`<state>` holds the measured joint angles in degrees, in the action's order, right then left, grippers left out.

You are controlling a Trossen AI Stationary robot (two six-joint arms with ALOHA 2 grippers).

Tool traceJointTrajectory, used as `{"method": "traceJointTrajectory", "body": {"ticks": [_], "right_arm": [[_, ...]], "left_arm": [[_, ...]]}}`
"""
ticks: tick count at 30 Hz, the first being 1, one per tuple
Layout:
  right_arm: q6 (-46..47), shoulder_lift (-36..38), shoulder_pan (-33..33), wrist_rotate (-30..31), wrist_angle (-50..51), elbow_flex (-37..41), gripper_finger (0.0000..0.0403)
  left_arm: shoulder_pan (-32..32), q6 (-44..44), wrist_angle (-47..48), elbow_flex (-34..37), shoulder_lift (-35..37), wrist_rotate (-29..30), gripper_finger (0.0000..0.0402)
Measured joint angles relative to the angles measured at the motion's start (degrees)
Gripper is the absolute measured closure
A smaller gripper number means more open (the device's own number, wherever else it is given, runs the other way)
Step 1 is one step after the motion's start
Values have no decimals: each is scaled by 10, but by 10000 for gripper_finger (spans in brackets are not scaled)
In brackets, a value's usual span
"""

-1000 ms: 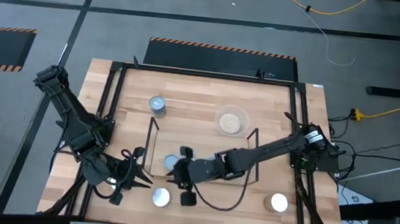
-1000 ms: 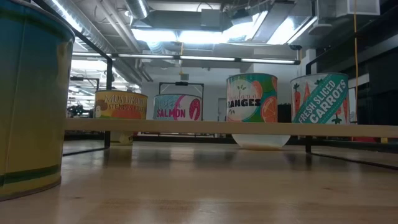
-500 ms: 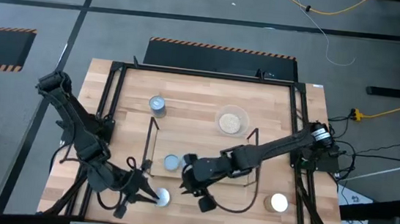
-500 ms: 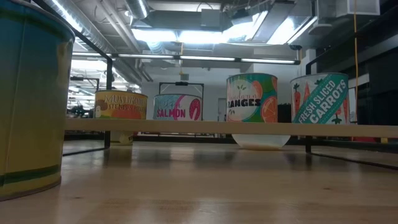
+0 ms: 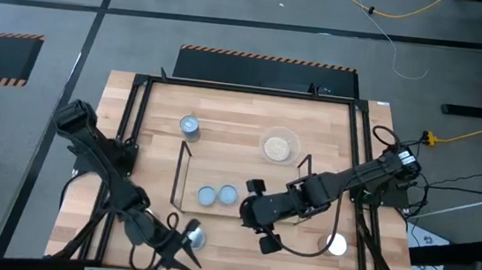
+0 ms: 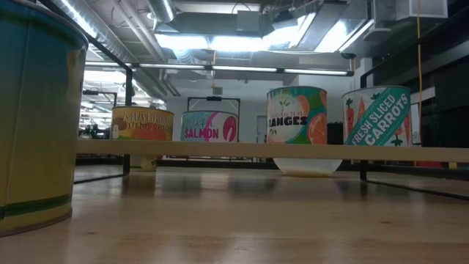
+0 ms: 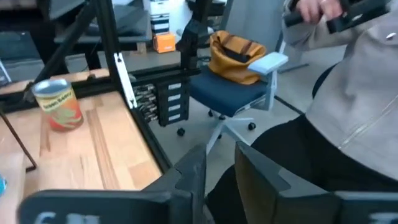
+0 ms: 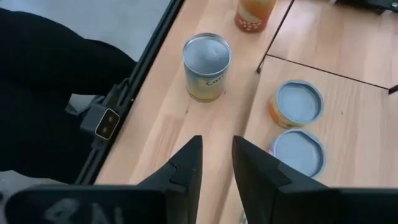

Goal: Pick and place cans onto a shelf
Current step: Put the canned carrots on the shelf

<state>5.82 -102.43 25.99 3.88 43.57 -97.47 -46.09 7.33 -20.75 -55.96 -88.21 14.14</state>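
The clear dish is sitting toward the back of the table, behind the shelf, and is carrying a tan filling. The shelf, a low wooden board with thin black rod frames at its ends, is holding two cans side by side at its left end. These are the left shelf can and the right shelf can, both standing upright with pale blue-silver round tops. My right gripper is hovering over the shelf just to the right of that pair, fingers parted by a narrow gap and pinching nothing. My left gripper is hanging at the table's front edge in front of the shelf's left end, its fingers also slightly spread with nothing between them. The front can is standing just beside it, though I cannot tell whether they are touching. From my right wrist that can is showing a silver lid and a yellow-and-white label. The back can is standing alone behind the shelf's left corner, and the white-topped can is waiting near the front right corner. Looking level across the table, the cans are showing bright printed labels: a mushroom can, a salmon can, an oranges can and a carrots can. A person in a grey jacket is sitting beyond the table.
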Motion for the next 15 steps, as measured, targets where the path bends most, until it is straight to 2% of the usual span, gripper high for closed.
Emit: {"method": "traceJointTrajectory", "body": {"ticks": [7, 12, 15], "right_arm": [[1, 0, 1, 0, 5, 0, 311], [1, 0, 1, 0, 8, 0, 311], [1, 0, 1, 1, 14, 0, 311]], "left_arm": [[11, 0, -3, 0, -23, 2, 268], [21, 0, -1, 0, -23, 3, 263], [23, 0, 68, -21, -24, 3, 264]]}}
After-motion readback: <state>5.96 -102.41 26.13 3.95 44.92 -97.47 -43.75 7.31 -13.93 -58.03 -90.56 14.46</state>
